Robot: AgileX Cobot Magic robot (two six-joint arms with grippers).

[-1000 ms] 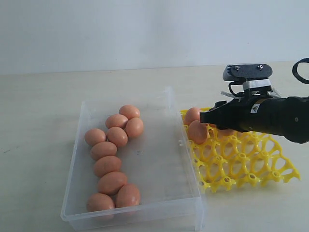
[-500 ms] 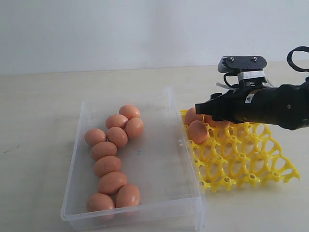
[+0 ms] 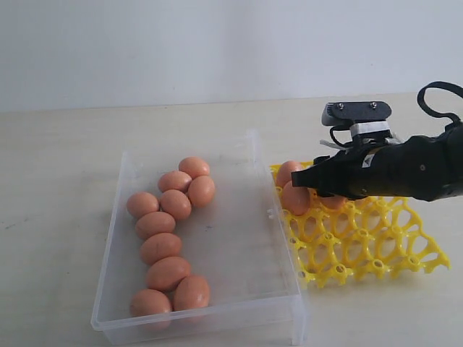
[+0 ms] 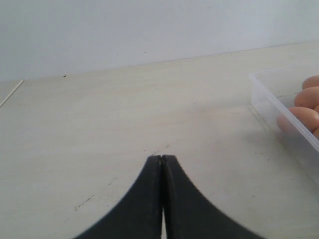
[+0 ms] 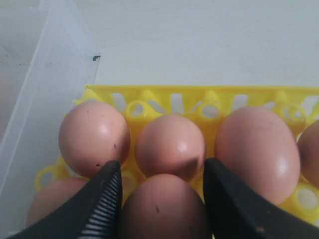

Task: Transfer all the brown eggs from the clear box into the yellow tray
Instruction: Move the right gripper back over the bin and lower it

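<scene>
Several brown eggs (image 3: pixel 168 246) lie in a loose line in the clear box (image 3: pixel 217 316), toward its left side. To the box's right lies the yellow tray (image 3: pixel 376 246), with eggs (image 3: pixel 294 196) in the cups at its far left corner. My right gripper (image 3: pixel 318 182) hangs low over that corner. In the right wrist view its fingers (image 5: pixel 102 199) press both sides of a brown egg (image 5: pixel 162 209), just in front of a row of seated eggs (image 5: pixel 169 144). My left gripper (image 4: pixel 162 157) is shut and empty over bare table, left of the box (image 4: pixel 279 107).
The right half of the clear box floor holds no eggs. Most cups of the yellow tray (image 3: pixel 362 231) toward the front and right are bare. A pale wall rises behind the tabletop (image 3: pixel 58 166).
My right gripper rose slightly and reached left over the tray corner, then drew back and dipped lower toward the cups, still holding the egg. The left gripper and the box eggs have not moved.
</scene>
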